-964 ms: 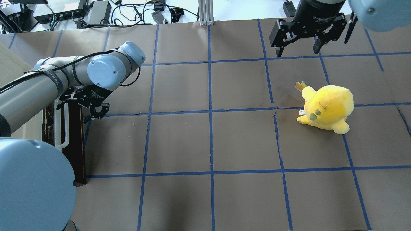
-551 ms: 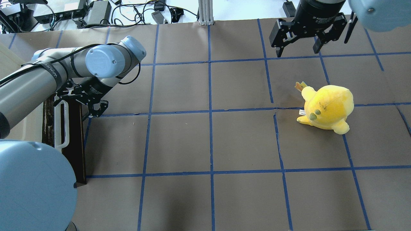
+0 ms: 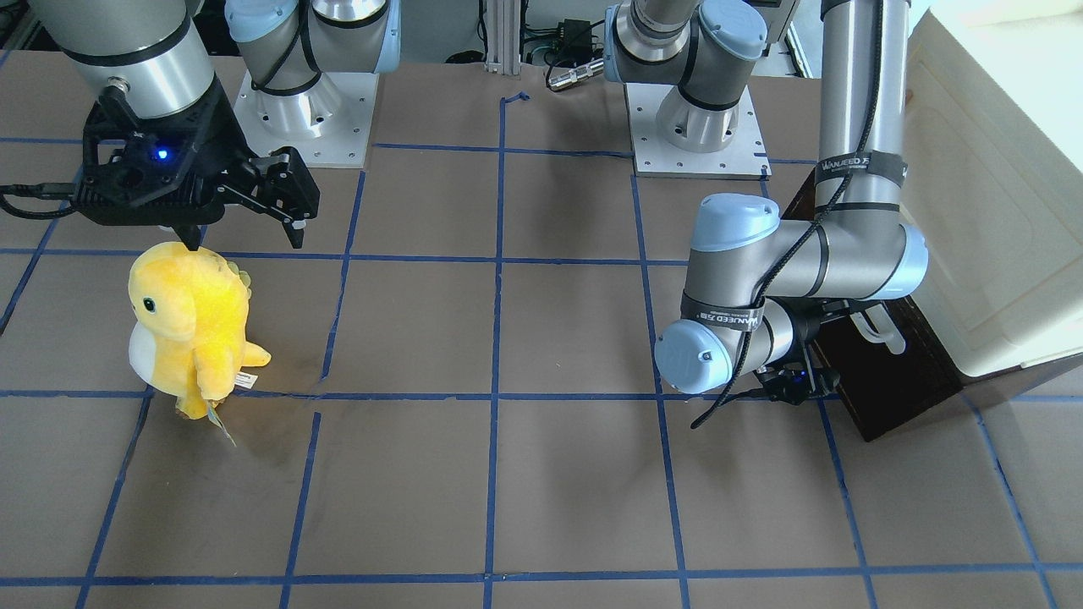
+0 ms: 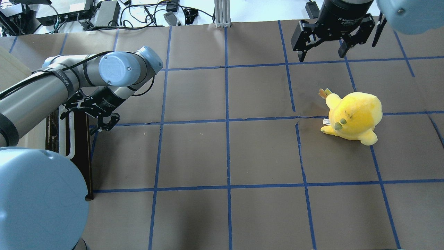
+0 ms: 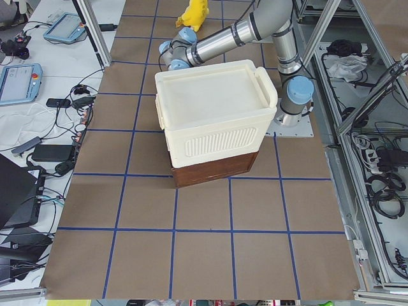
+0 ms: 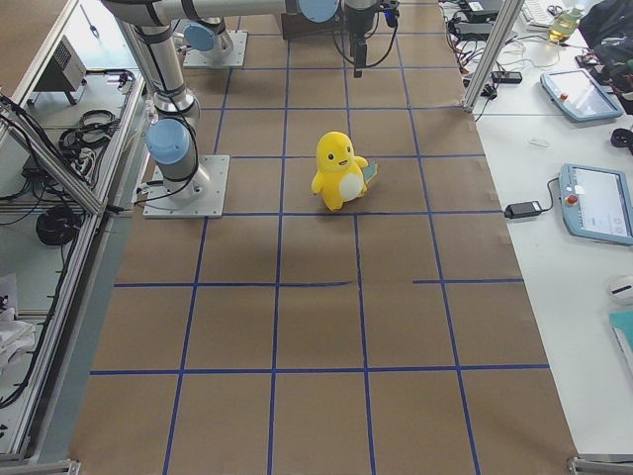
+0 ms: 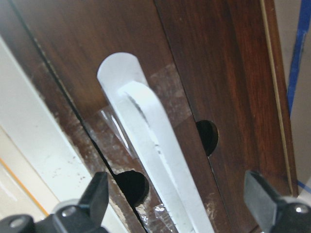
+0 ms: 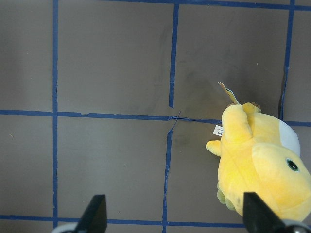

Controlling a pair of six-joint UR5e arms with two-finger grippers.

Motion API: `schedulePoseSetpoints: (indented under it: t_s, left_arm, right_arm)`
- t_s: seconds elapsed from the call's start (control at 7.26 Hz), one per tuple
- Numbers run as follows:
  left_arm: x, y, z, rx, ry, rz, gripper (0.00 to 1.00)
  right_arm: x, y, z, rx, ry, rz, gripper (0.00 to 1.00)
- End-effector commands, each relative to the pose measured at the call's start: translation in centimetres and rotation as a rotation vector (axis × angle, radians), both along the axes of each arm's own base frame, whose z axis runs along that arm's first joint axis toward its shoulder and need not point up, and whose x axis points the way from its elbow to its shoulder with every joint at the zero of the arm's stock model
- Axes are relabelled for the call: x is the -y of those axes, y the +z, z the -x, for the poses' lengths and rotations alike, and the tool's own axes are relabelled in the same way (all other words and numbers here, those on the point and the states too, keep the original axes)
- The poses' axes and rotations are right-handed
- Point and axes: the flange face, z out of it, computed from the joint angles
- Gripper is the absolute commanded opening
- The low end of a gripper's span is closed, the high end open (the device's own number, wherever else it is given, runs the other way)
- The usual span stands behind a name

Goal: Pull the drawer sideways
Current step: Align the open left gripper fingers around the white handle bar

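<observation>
Straddling the handle with the left jaws spread wide, not clamping yet. Settling back over the handle's far end after drifting slightly off it a moment ago, and turning the wrist to square up. Lining up a grip, not pulling yet. Leaving the drawer under the cabinet at the worktop's left edge, seemingly barely out. Keeping the right jaws parted and empty, well apart, beyond the plush.

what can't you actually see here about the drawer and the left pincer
Drawer interior: shown in no view.
White handle: lower end cut off by the left wrist view's bottom edge.
Left pincer: exterior left view, hidden behind the cream cabinet.
</observation>
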Motion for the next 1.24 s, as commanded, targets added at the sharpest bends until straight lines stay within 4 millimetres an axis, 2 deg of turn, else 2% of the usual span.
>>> schedulePoseSetpoints:
  t_s: [0.0,0.28,0.55,0.83,1.1]
  left_arm:
    - [-0.73,-2.88,0.83,0.051,-0.054,-0.039,1.0]
    - [-0.82,-3.4,0.9,0.062,-0.052,-0.031,1.0]
    - [-0.89,-2.68,0.9,0.062,-0.052,-0.034,1.0]
    - [-1.24,-3.62,0.83,0.116,-0.116,-0.047,1.0]
    - [-1.58,-2.92,0.52,0.145,-0.155,-0.065,1.0]
  right_arm:
    - [0.0,0.0,0.0,0.0,0.0,0.0,1.0]
    - [0.0,0.0,0.0,0.0,0.0,0.0,1.0]
    - [0.0,0.0,0.0,0.0,0.0,0.0,1.0]
    - [0.0,0.0,0.0,0.0,0.0,0.0,1.0]
    - [0.0,0.0,0.0,0.0,0.0,0.0,1.0]
